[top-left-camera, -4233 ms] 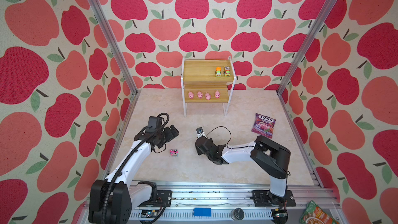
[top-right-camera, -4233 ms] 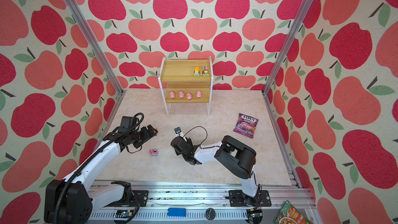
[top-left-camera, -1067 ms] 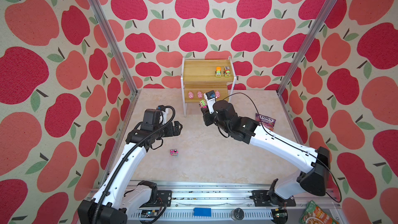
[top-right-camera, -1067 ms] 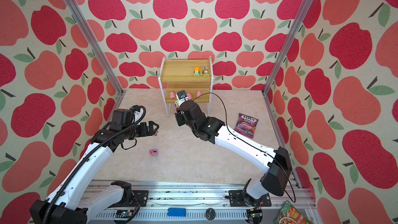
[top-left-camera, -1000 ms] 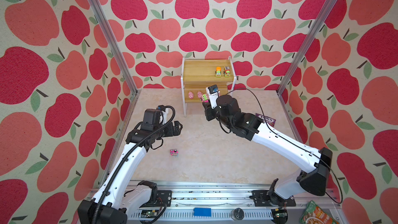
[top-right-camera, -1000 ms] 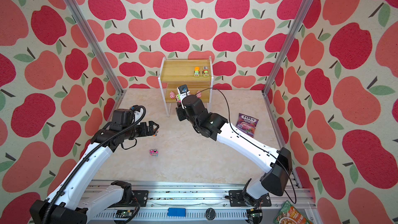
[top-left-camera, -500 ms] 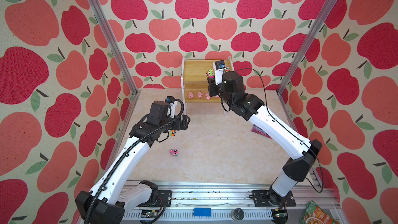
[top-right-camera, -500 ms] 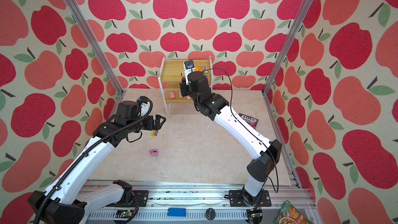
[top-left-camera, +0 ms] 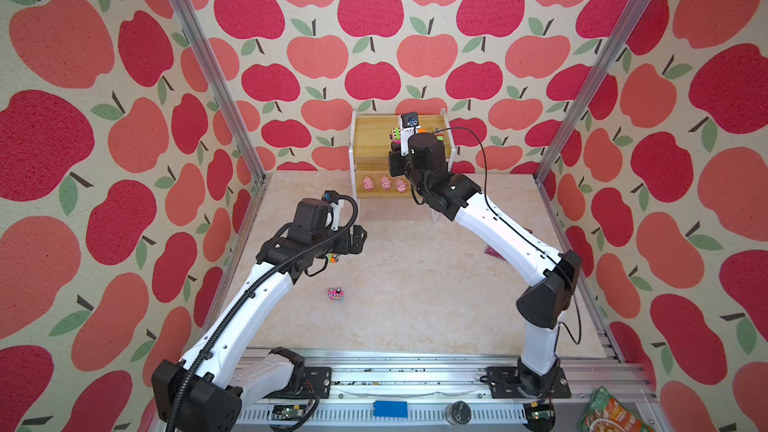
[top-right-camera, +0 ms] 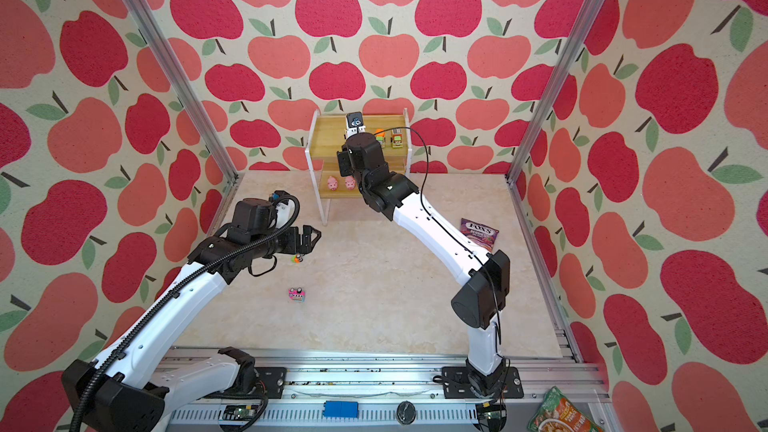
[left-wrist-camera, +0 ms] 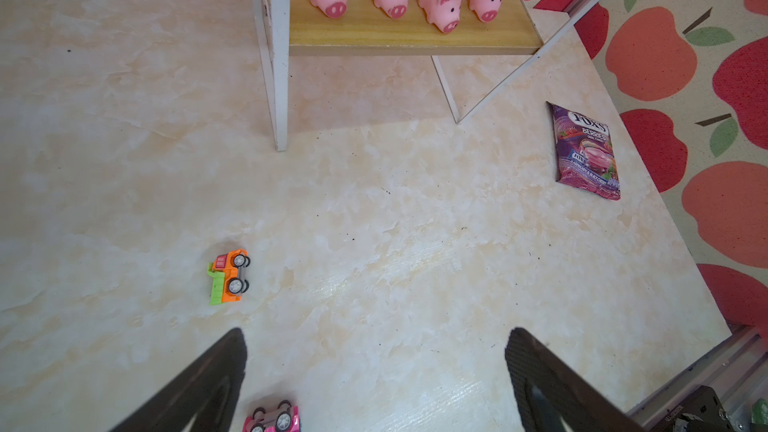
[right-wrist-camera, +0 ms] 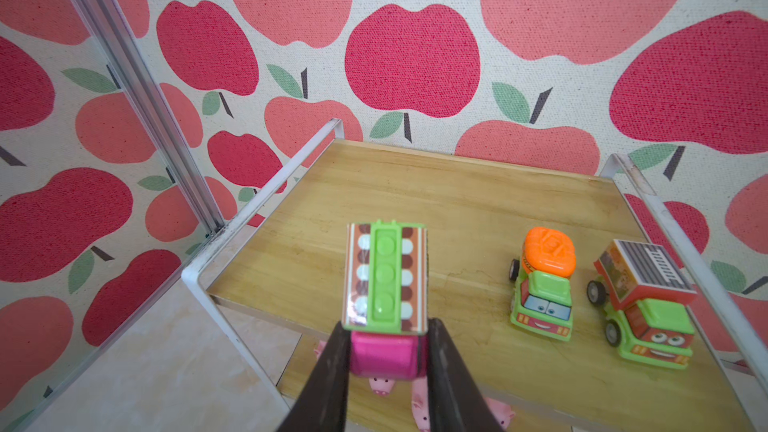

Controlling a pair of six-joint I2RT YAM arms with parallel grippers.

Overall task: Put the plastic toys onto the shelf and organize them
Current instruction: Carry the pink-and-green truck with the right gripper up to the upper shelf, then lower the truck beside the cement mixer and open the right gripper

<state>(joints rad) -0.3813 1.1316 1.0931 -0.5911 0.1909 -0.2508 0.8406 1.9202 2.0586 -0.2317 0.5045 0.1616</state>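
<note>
right hand [right-wrist-camera: 390, 328] grips a truck [right-wrist-camera: 384, 276] above the top board of the shelf [right-wrist-camera: 457, 193], beside two parked trucks [right-wrist-camera: 542, 284]. best lowered level, wheels down, in line with them. left hand [left-wrist-camera: 376, 334] hangs wide over the desk [left-wrist-camera: 415, 243].

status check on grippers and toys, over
Right gripper shut on pink-cab plastic truck with green-brown roof, over top board of wooden two-tier shelf. Left gripper open, empty. Orange-green truck and overturned pink truck loose on table. Nothing blocking drop spot.
</note>
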